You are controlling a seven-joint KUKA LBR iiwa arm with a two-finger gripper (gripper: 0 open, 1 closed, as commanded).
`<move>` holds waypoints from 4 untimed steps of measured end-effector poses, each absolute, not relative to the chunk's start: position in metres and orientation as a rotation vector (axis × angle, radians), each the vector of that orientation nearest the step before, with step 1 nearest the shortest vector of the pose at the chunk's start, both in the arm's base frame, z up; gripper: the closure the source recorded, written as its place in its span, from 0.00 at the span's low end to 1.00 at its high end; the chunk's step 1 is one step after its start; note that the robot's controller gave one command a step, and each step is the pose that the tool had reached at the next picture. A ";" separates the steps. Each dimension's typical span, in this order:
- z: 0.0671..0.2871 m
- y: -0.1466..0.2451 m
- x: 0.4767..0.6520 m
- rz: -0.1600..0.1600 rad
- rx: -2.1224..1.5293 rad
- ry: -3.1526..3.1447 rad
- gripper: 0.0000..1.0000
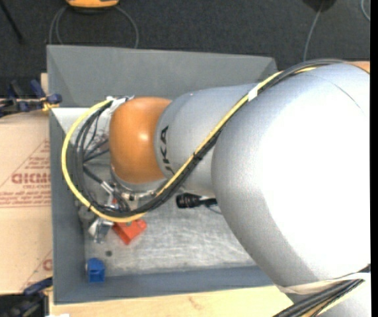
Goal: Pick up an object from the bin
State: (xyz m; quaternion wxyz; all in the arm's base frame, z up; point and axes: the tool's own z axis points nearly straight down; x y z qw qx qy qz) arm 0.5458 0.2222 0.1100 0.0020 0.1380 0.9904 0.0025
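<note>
Low in the left front part of the bin (176, 61), under the orange wrist cover (136, 140) and its cables (70, 160) — the gripper (98, 228), mostly hidden. Cannot tell whether spread or closed. Just right of it, on the grey floor, a red-orange block (131, 232) — touching or not, cannot tell. Nearer the front wall, apart, a small blue piece (95, 269). Farther right, a black thing (192, 201), half under the arm (295, 177).

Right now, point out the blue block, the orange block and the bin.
blue block (95, 269): camera view, on its top face.
orange block (131, 232): camera view, on its visible upper face.
bin (162, 68): camera view, on its far wall.
</note>
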 end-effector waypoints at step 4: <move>0.222 0.187 0.511 0.002 -0.094 3.131 1.00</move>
